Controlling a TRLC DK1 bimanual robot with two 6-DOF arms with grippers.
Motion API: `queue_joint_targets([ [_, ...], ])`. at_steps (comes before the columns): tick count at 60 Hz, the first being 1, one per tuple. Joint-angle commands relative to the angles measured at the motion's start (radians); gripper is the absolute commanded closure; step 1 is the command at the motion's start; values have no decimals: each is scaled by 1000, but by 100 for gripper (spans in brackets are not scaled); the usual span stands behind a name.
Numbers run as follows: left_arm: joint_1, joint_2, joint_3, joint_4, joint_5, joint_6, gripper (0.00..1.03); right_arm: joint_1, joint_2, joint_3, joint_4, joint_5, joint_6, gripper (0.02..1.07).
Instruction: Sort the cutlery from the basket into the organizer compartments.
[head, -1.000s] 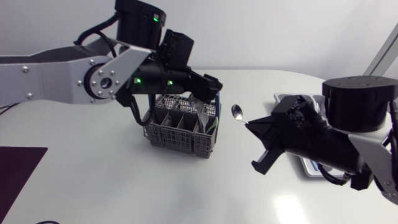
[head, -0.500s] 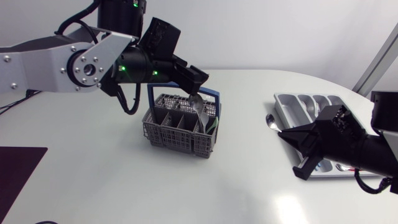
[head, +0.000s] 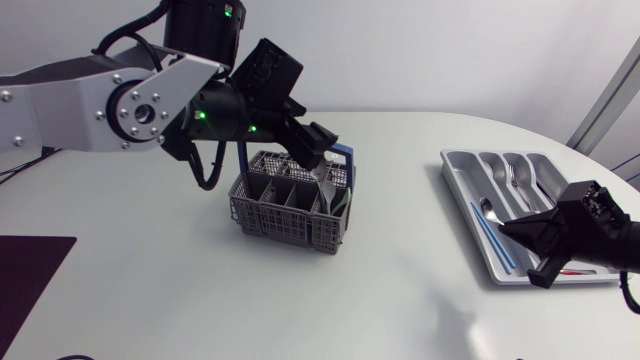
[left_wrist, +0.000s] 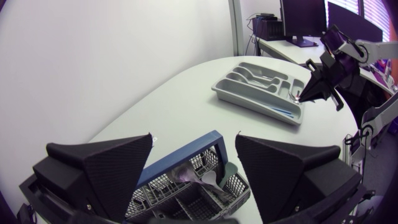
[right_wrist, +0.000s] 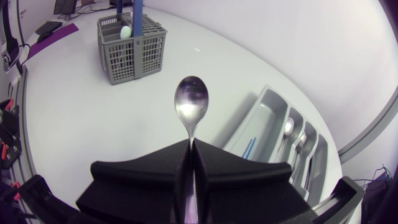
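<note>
**Spoon pinched at the organizer, left tool spread above the basket**

Nearest, the right arm (head: 600, 242) is seen entering low from the right edge of the head view. Its wrist is tilted about halfway down and aimed toward the basket side. The right tool (right_wrist: 191, 148) is pressed together on the handle of a silver spoon (right_wrist: 191, 99), which is held straight out ahead of the fingers, bowl forward. In the head view the bowl is placed over the long basket-side compartment of the grey organizer (head: 490, 153). Forks and spoons are seen lying in the organizer's farther compartments, and a blue piece (head: 492, 238) in its long compartment.

Further back, near the middle of the white worktop (head: 150, 290), the grey basket (head: 285, 212) is stood upright, well apart from the organizer. A silver piece (left_wrist: 185, 174) and some pale pieces are seen leaning in it beside its blue handle (left_wrist: 180, 154).

Farthest, the left arm (head: 70, 110) is carried in from the left edge and bent at its silver elbow, with its black wrist angled downward. The left tool (left_wrist: 194, 146) is held spread wide directly above the basket, at the handle.
</note>
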Motion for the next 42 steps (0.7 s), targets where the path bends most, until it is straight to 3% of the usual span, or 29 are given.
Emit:
queue_joint_targets([
  [1,-7,-9,23,-10,-7,39,11,-71,72,66,-37,-26,-133,100],
  [19,-33,5,12,-39,-21,111,11,-261,313,233,-209,-48,-461,100],
  [42,-64,18,-25,-62,-67,278,11,-424,634,428,-264,-14,-746,100],
])
